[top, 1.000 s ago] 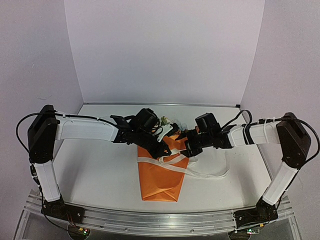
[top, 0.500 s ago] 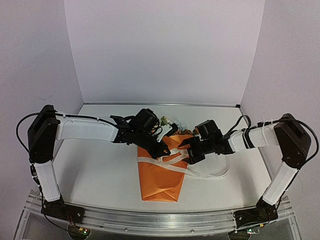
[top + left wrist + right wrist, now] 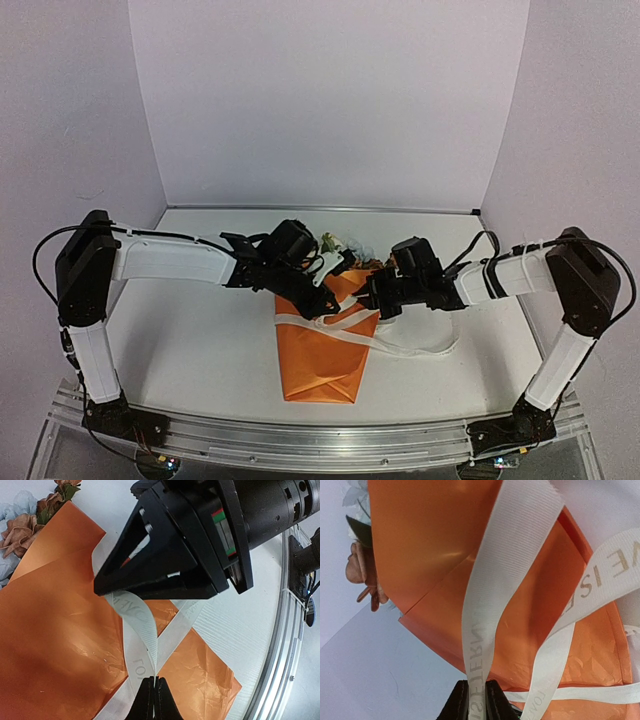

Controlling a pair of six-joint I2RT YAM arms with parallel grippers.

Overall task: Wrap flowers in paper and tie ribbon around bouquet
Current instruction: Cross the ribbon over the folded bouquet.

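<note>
Both my left gripper and right gripper are pinching the ribbon, which is crossing over the paper wrapping the flowers in the middle of the table, so I am thinking only the knot is missing.

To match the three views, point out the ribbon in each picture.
Top external: ribbon crosses the orange paper at centre, tail trailing right.
Left wrist: ribbon crossing itself, lower centre.
Right wrist: ribbon as a broad band down the middle.
Shared landmark: the orange paper.
</note>
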